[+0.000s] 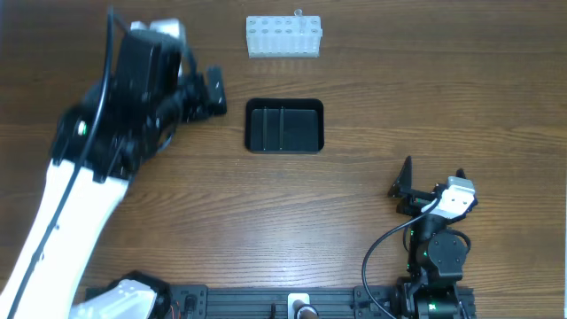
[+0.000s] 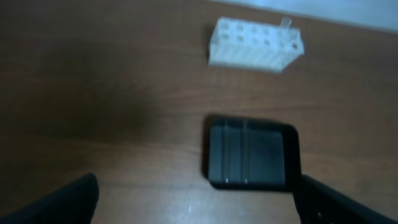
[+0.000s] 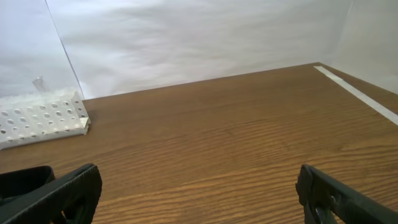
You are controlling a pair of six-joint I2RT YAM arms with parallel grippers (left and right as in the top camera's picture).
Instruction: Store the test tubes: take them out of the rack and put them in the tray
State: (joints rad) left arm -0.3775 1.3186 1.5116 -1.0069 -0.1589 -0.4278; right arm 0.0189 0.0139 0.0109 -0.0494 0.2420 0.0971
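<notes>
A white test tube rack stands at the table's far middle. One clear tube stands upright in its far row, right of the middle. In front of the rack lies the black tray, with two clear tubes lying in its left half. My left gripper hangs open and empty above the table, left of the tray. My right gripper is open and empty near its base at the front right, pointing toward the table's far side.
The brown wooden table is bare around the rack and tray. A white wall rises behind the table's far edge.
</notes>
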